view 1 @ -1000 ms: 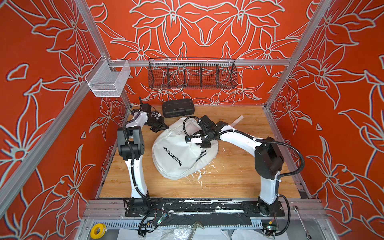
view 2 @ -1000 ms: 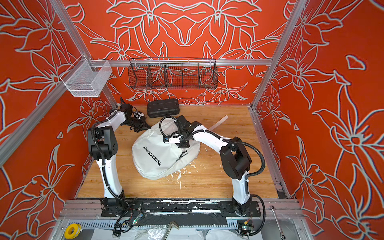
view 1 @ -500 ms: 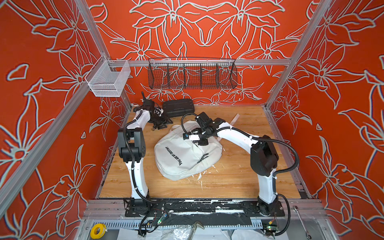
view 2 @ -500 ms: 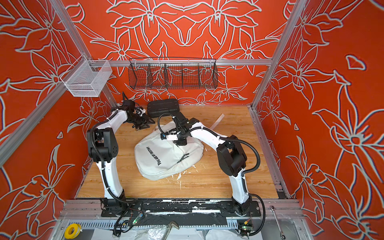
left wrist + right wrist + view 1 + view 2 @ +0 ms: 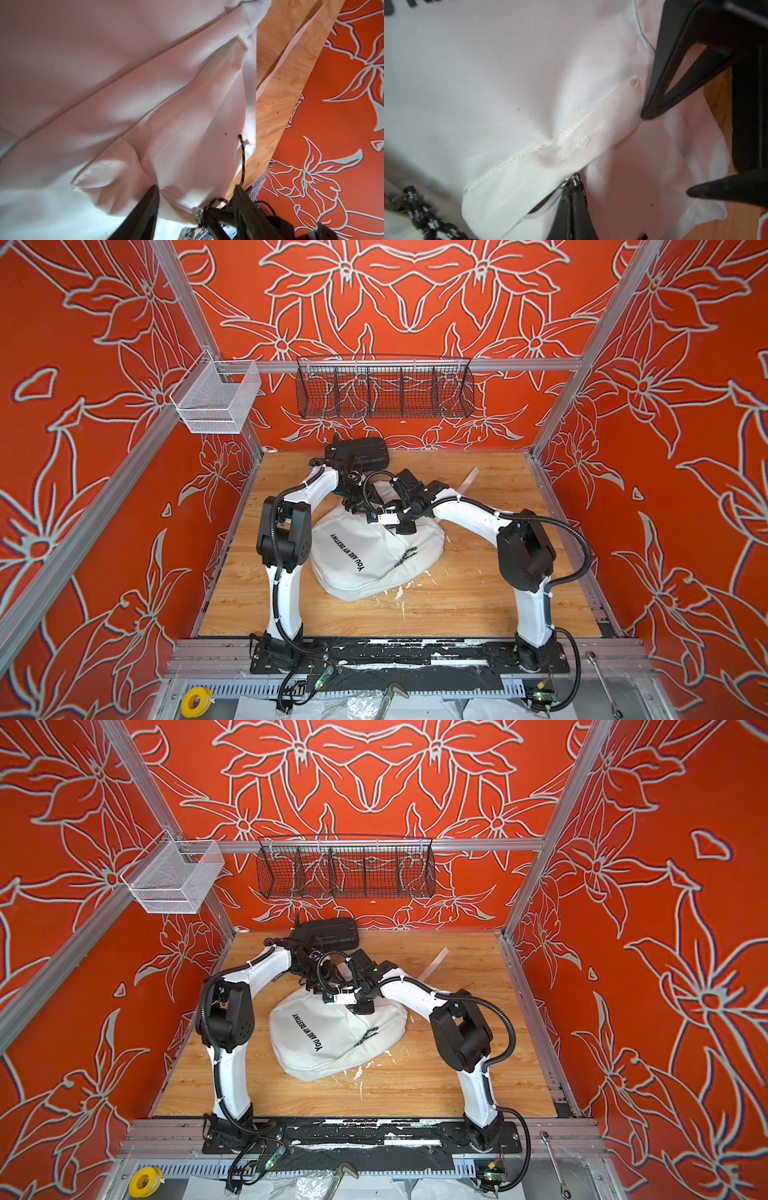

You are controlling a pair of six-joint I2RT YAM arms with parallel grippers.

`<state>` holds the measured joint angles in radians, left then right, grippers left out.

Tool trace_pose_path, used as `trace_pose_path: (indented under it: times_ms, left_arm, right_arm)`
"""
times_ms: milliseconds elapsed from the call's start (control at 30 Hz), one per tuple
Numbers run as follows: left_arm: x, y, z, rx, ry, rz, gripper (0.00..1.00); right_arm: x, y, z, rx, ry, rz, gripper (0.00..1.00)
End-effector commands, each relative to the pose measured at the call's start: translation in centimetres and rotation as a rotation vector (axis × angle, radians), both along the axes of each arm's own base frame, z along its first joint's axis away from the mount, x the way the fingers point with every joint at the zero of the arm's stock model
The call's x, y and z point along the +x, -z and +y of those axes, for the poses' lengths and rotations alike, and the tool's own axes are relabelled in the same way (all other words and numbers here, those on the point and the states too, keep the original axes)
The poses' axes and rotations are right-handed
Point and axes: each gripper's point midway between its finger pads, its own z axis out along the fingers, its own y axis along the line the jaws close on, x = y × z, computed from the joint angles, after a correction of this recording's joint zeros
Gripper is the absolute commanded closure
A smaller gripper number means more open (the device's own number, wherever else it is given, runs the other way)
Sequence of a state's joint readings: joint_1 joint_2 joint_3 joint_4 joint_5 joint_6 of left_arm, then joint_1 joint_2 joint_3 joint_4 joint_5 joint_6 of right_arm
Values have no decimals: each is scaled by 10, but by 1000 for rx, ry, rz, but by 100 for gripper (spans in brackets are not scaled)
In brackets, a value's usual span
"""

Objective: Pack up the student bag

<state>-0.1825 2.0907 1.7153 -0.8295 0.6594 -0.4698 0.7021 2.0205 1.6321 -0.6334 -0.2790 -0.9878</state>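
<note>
Beside our right hand (image 5: 572,193), left hand (image 5: 195,189) has swung in and opened, straddling a bag (image 5: 365,556) fold. Right hand stays pinched on the zip pull (image 5: 576,178). Likely bracing fabric for the zip.

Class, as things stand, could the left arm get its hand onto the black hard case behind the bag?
Probably yes. The black hard case lies uncovered just behind that arm's wrist, and the left hand is open. It points down at the student bag, so it must lift and turn back.
</note>
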Motion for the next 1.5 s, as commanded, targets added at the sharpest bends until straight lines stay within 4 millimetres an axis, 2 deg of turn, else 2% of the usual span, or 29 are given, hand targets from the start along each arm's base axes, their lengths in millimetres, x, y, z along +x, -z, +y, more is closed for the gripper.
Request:
trace_pose_path:
  times_ms: [0,100,233,433,600,667,800,900,933,1100,1200,1333,1467]
  left_arm:
    - [-14,-2,7,28,-32,71,43]
    - [-15,-12,18,94,-56,49,42]
    - [-19,-21,13,76,-89,64,43]
    - [-37,7,10,87,-87,151,44]
    - [-40,23,10,97,-85,182,53]
    - [-37,27,10,95,-87,185,59]
    - [-33,36,7,92,-87,198,79]
    - [-31,37,8,98,-88,195,97]
    - [-29,36,9,101,-88,189,100]
    - [-27,35,13,100,-99,180,100]
    - [-25,32,24,96,-128,166,100]
    - [-18,21,40,75,-174,130,100]
    - [-13,7,44,60,-169,80,100]
  right_arm:
    - [-1,-8,-6,-16,-3,-41,100]
    - [4,-5,-8,-40,12,-75,100]
    - [5,-9,-5,-16,11,-108,100]
    - [5,-23,4,23,4,-144,100]
    - [6,-21,1,-18,7,-172,100]
    - [3,-21,2,-22,-6,-176,100]
    - [-3,-17,2,-43,-17,-174,100]
    - [-11,-14,-1,-72,-30,-163,100]
    - [-14,-12,-3,-85,-36,-155,100]
    - [-35,-10,-16,-138,-64,-83,100]
    - [-49,-11,-25,-156,-73,-33,100]
    - [-67,-6,-37,-176,-83,21,100]
    - [-75,2,-49,-229,-59,63,100]
